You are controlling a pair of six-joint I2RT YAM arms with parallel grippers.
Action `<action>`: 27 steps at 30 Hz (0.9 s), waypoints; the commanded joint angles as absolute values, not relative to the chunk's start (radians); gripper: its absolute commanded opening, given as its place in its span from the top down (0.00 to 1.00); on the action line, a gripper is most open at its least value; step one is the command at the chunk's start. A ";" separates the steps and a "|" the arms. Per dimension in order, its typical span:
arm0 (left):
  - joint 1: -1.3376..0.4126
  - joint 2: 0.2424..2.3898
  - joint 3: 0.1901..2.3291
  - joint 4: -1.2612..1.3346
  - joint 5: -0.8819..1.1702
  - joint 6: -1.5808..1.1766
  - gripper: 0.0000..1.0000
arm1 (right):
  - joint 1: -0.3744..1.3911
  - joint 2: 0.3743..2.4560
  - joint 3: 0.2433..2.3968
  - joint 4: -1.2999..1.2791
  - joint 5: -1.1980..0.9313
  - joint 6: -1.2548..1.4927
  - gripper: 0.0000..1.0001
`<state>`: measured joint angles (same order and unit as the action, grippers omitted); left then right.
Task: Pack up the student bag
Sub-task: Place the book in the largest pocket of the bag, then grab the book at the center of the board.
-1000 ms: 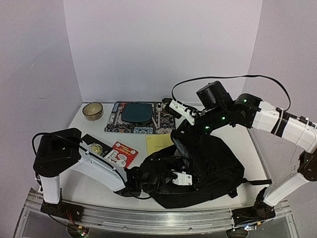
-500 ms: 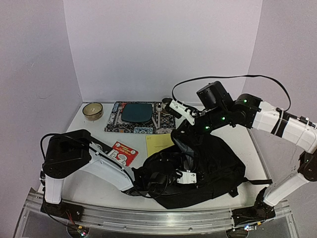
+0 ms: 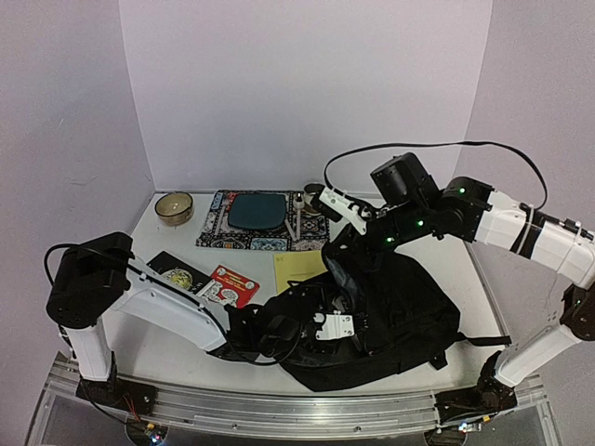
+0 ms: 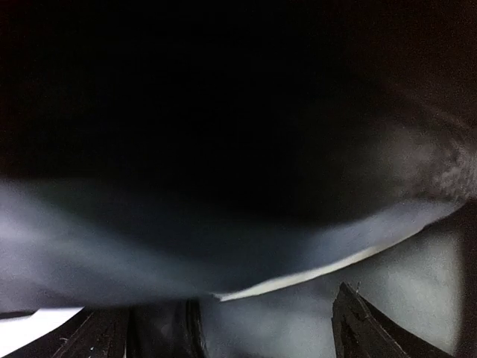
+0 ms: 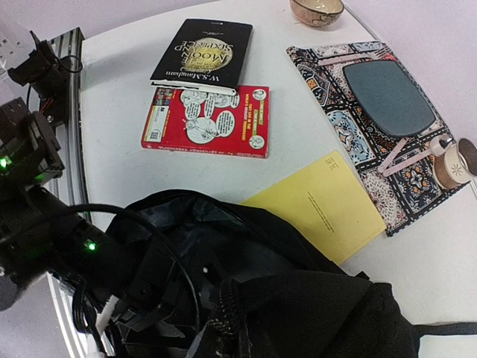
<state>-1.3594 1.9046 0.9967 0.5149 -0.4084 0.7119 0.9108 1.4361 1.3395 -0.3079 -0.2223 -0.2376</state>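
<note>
The student bag (image 3: 409, 307), slumped just on the near side of the patterned mat (image 3: 216, 232), looks soft, floppy and light: best taken by its zippered rim (image 5: 223, 317). The right gripper (image 3: 340, 219) is clenched, seemingly pinching that raised rim; the left gripper (image 3: 330, 327) gapes wide inside the mouth.

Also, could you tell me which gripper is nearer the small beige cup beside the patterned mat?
Right. The right gripper hangs beside the small beige cup, over the black fabric backpack; the left gripper is inside that backpack, toward the near edge.
</note>
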 commanded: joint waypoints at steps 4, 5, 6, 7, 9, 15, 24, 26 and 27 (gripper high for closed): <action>-1.356 1.719 0.954 0.434 -0.464 0.523 0.04 | 0.919 1.379 1.298 -0.255 -0.086 -0.235 1.00; -1.356 1.703 0.952 0.413 -0.475 0.498 0.04 | 0.919 1.375 1.291 -0.252 -0.062 -0.233 1.00; -1.356 1.691 0.953 0.390 -0.488 0.464 0.04 | 0.919 1.371 1.283 -0.249 -0.042 -0.230 1.00; -1.354 1.681 0.957 0.362 -0.497 0.440 0.04 | 0.919 1.367 1.276 -0.245 -0.025 -0.227 1.00; -1.348 1.664 0.970 0.291 -0.520 0.372 0.04 | 0.919 1.356 1.259 -0.234 -0.002 -0.221 1.00; -1.308 1.616 0.994 0.093 -0.603 0.160 0.06 | 0.920 1.315 1.199 -0.193 0.087 -0.196 1.00; -1.191 1.516 0.964 -0.122 -0.677 -0.184 0.05 | 0.919 1.294 1.158 -0.169 0.074 -0.173 1.00; -1.157 1.489 0.975 -0.204 -0.702 -0.275 0.05 | 0.920 1.291 1.153 -0.166 0.069 -0.171 1.00; -1.130 1.480 0.983 -0.251 -0.709 -0.336 0.04 | 0.920 1.290 1.151 -0.165 0.068 -0.170 1.00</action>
